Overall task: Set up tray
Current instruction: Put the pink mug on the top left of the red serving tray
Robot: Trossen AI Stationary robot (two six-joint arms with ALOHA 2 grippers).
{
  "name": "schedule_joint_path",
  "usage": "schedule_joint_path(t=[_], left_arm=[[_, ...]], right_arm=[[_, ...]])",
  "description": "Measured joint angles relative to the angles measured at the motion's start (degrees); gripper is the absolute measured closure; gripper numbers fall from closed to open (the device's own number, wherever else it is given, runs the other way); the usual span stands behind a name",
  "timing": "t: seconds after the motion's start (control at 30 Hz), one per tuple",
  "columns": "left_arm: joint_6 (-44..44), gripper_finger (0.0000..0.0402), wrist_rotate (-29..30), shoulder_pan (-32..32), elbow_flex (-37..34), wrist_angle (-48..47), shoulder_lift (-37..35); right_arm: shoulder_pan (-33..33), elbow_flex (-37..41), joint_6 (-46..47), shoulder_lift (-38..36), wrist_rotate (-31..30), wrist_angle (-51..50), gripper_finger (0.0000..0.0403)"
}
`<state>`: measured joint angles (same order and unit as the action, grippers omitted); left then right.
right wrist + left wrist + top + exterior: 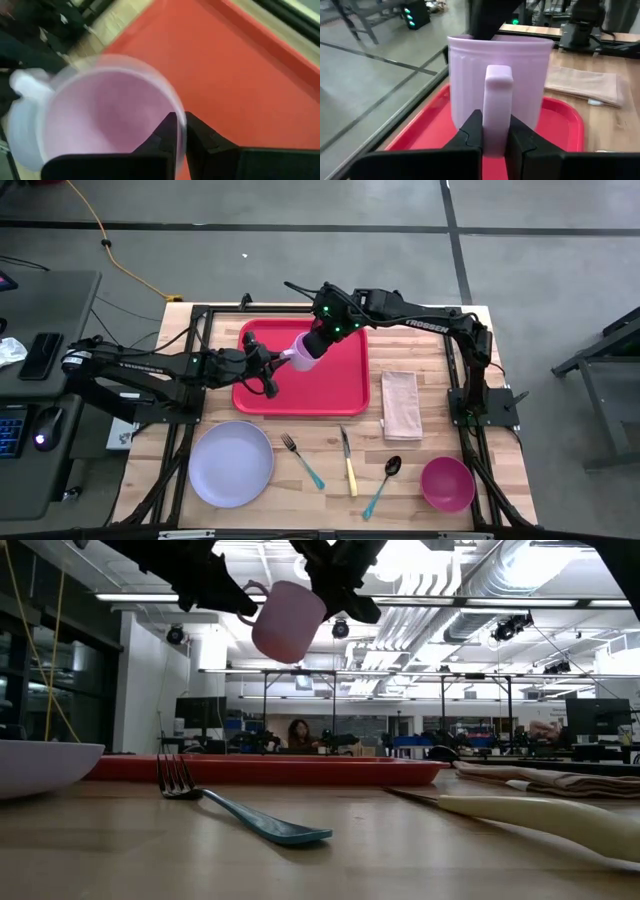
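A lavender mug (300, 352) hangs in the air above the large red tray (340, 385), tilted in the low view (288, 620). My left gripper (272, 366) reaches in from the table's left and is shut on the mug's handle. My right gripper (318, 340) comes from the table's far right and is shut on the mug's rim. The tray lies flat on the wooden table, with nothing else on it. My left gripper (496, 131) pinches the mug's handle (498, 95) between its two fingers, coming level from the table's left. The mug is lifted clear of the tray. My right gripper (180, 125) holds the mug's rim (176, 107), one finger inside the mug and one outside its wall, slanting down from above.
Near the front edge lie a round lavender plate (232, 464), a fork (303, 461), a knife (348, 463), a spoon (384, 483) and a pink bowl (447, 483). A folded beige napkin (402, 404) lies right of the tray.
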<state>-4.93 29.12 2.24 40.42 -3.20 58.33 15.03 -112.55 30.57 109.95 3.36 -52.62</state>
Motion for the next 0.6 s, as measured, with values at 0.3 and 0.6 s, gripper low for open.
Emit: schedule_joint_path(t=[0.3, 0.6], left_arm=[[-0.35, 0.0339, -0.52, 0.02, 0.00, -1.82, 0.04], [-5.11, 0.0339, 0.48, 0.00, 0.00, -8.54, 0.09]], right_arm=[[0.12, 0.00, -1.08, 0.00, 0.29, 0.99, 0.0331], [1.88, 0.00, -1.31, -0.28, 3.85, 4.51, 0.0300]])
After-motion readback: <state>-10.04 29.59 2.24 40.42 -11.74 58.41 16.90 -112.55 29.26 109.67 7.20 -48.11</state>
